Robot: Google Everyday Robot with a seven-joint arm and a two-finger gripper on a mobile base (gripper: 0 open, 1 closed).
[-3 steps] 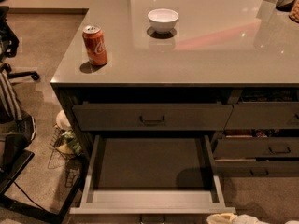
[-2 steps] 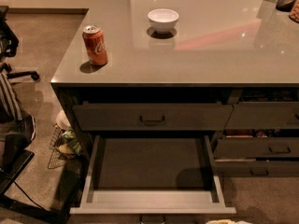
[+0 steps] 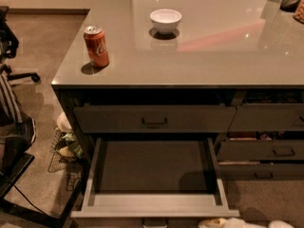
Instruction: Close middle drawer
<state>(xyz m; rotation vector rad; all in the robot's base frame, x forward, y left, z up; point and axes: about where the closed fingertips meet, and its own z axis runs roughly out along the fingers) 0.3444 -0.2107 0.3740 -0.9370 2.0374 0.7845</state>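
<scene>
The middle drawer stands pulled far out of the dark grey cabinet. Its dark floor is bare and its pale grey walls are in view. Its low front is near the bottom edge, with the small handle just below. My gripper shows only as pale parts at the bottom edge. It is just in front of and below the drawer's right front corner, and most of it is out of view.
A red soda can and a white bowl stand on the grey countertop. The upper drawer is shut. Narrower drawers are at the right. An office chair and a wire basket stand at the left.
The pale gripper parts have sunk slightly towards the bottom edge. The drawer has not moved.
</scene>
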